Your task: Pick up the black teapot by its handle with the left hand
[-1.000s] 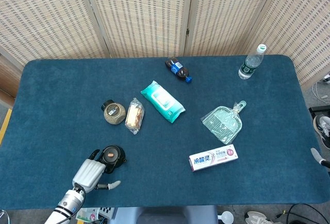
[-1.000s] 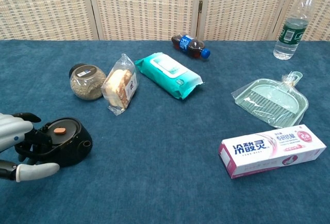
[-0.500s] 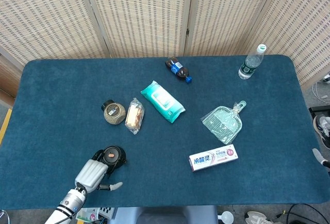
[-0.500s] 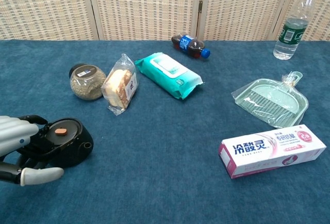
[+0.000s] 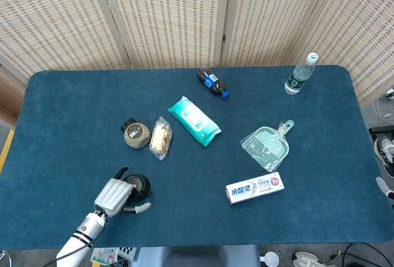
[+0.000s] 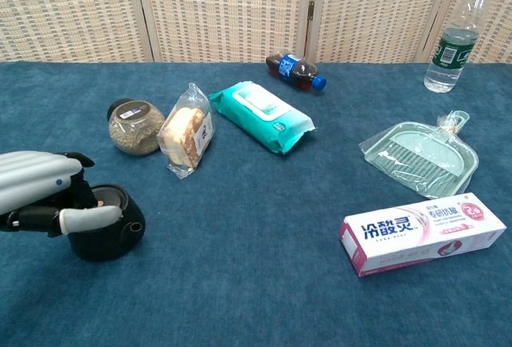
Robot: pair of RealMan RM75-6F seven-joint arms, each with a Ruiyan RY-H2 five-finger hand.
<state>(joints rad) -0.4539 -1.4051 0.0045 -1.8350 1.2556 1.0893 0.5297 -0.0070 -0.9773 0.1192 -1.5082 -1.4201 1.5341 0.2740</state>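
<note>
The black teapot [image 6: 108,233] stands near the table's front left corner, and the head view shows the teapot [image 5: 140,186] there too. My left hand [image 6: 44,191] lies over its left side and top. The fingers curl down over the lid, and the thumb [image 6: 90,217] crosses the pot's front. The handle is hidden under the hand. From above, the left hand [image 5: 114,194] covers the pot's left half. I cannot tell whether the pot's base has left the cloth. A grey sliver at the right edge of the head view may be my right hand [image 5: 381,186].
Behind the teapot are a round jar [image 6: 134,127] and a wrapped bread packet [image 6: 186,139]. Further right lie a teal wipes pack [image 6: 262,117], a cola bottle [image 6: 294,71], a green dustpan [image 6: 420,155] and a toothpaste box [image 6: 422,233]. A water bottle [image 6: 454,39] stands at the back right.
My left hand has moved up and right onto the teapot. Its fingers have closed over the lid and its thumb has swung across the front. The pot still sits upright.
</note>
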